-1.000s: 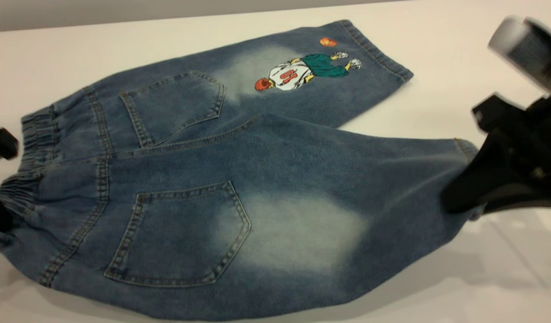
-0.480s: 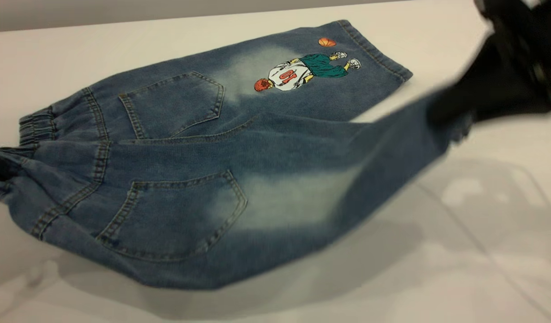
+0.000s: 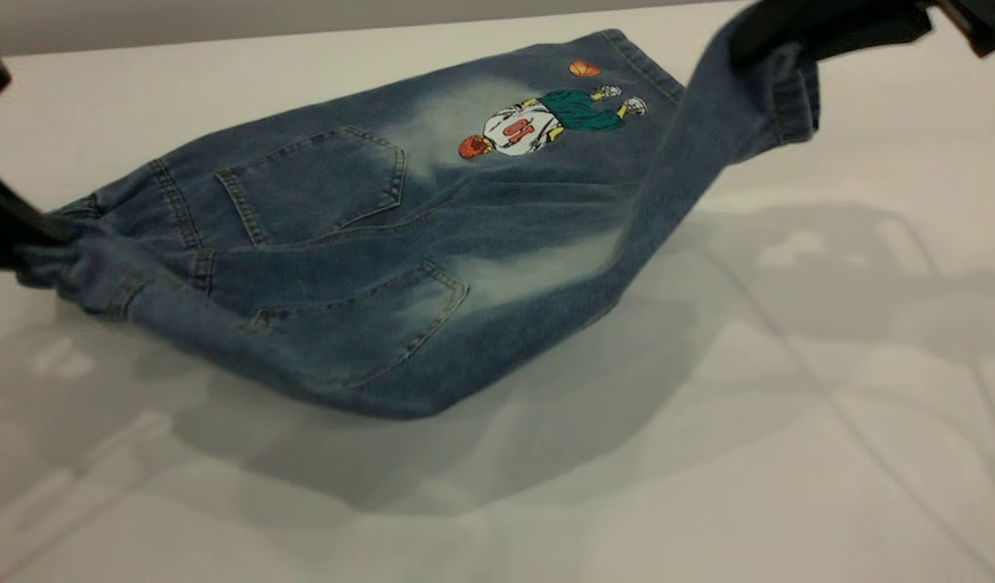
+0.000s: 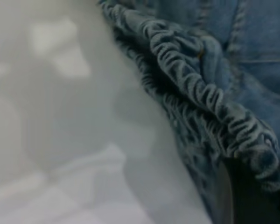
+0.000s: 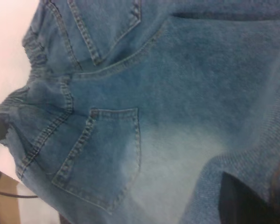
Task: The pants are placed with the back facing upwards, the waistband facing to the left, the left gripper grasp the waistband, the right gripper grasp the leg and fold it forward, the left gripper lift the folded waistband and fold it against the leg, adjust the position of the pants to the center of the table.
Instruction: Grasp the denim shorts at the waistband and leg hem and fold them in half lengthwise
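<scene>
Lifting at both ends now, the pants (image 3: pixel 384 243) hang slung above the table (image 3: pixel 707 453), back side up, with the near half raised clear and a broad shadow under it. Out at nine o'clock in the exterior view, the left gripper (image 3: pixel 11 235) is clamped onto the waistband (image 3: pixel 68 259), and the gathered elastic bunches tight around its black fingers (image 4: pixel 252 196) in the left wrist view. Up at one o'clock, the right gripper (image 3: pixel 797 40) has its fingers closed on the hem of the leg (image 3: pixel 675 162), the plain one with the pale faded patch, holding it high so the denim runs taut down toward the seat. Behind it, toward twelve o'clock, the other leg with the basketball-player print (image 3: pixel 546 121) lies on the table. Both back pockets show, the nearer pocket (image 3: pixel 384 324) creased and tipped along the lifted fold.
</scene>
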`<move>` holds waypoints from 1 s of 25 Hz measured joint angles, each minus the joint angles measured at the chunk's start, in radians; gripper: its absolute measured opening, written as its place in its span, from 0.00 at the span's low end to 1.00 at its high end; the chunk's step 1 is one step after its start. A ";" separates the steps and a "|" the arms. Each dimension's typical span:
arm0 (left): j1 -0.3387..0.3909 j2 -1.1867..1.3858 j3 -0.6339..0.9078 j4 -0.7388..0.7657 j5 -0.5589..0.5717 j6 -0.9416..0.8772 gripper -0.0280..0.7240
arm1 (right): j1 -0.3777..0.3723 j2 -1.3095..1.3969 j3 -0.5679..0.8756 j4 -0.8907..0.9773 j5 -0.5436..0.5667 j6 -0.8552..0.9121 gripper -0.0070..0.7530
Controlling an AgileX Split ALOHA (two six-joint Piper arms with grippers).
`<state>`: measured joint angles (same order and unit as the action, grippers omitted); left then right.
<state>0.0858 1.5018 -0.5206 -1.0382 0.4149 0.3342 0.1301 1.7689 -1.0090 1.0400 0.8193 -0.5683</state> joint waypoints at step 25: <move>0.001 -0.119 0.000 -0.709 -0.217 0.200 0.18 | 0.000 0.345 -0.482 0.005 0.050 0.148 0.05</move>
<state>0.0872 1.3828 -0.5206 -1.7471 0.1977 0.5338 0.1301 2.1144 -1.4909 1.0448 0.8693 -0.4204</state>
